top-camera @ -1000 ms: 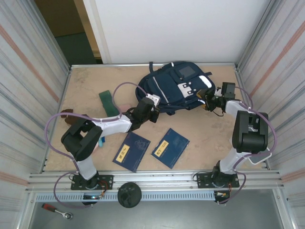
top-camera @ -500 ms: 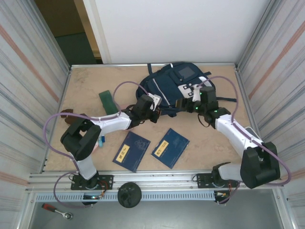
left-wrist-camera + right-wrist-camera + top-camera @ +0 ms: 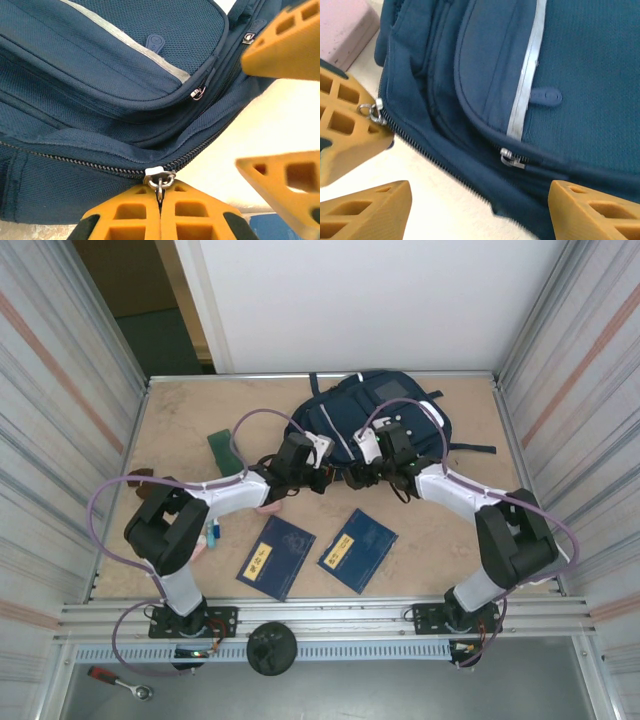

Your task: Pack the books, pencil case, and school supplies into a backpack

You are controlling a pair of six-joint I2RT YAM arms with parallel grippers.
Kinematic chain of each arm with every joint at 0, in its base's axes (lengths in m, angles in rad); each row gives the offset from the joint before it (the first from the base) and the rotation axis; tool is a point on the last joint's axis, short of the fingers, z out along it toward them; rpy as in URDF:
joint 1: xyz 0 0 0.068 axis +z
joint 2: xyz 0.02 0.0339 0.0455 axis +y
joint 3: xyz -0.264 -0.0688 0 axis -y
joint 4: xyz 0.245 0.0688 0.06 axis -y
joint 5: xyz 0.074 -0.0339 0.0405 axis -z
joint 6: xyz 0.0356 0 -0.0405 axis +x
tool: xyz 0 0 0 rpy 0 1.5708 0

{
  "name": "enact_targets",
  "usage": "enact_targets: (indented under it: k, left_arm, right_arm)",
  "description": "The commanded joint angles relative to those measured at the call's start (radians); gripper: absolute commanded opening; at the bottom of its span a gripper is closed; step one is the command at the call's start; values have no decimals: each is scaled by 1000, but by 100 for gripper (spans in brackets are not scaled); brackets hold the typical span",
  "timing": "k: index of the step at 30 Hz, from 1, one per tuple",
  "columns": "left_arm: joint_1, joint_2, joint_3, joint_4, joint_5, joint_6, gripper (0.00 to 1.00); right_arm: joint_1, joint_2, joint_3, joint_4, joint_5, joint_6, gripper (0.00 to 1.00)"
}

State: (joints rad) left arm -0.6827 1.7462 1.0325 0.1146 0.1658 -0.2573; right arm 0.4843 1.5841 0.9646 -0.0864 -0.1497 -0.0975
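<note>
The navy backpack point(image 3: 385, 415) lies at the back of the table, its front pocket facing me point(image 3: 125, 45) point(image 3: 580, 65). My left gripper point(image 3: 325, 476) point(image 3: 160, 195) is shut on the metal zipper pull point(image 3: 160, 179) of the long zipper at the bag's near edge. My right gripper point(image 3: 356, 476) point(image 3: 477, 207) stands open just beside it, over the table at the bag's edge, holding nothing. Its yellow fingers point(image 3: 282, 45) show in the left wrist view. Two navy books point(image 3: 276, 557) point(image 3: 357, 549) lie in front. The pink pencil case point(image 3: 268, 508) point(image 3: 342, 25) peeks out beside the left arm. A blue-and-white pen point(image 3: 213, 533) lies left.
A green block point(image 3: 224, 450) sits at the back left. A second small zipper pull point(image 3: 512, 159) closes the front pocket. Corrugated walls point(image 3: 60, 420) fence the table on both sides. A black round object point(image 3: 271, 648) rests on the near rail.
My right arm has swung left from the backpack's right side to its near edge, facing the left gripper. The left gripper stays clamped on the zipper pull and has shifted slightly.
</note>
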Motion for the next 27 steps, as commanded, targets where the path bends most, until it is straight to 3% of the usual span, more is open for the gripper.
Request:
enact_targets:
  k: [1,7,10,18,27]
  left_arm:
    - [8,-62,22,18,32,-7,0]
    - [20,-63,16,8,34,-3,0]
    - [36,-71,10,-10,15,-4,0]
    - [102,-116,-21,-70,-28,-16,0]
    - [132,-79,21,-163,-96,24,0]
  right_arm:
    - [9,59,58,-33,37,-67,54]
    - [18,72,70,-35,126,-88,11]
    - [12,55,54,-39,171,-79,0]
    - [-56,-34,-18,-60,196,53,0]
    - [-180,-122,-78,-97,104,200,0]
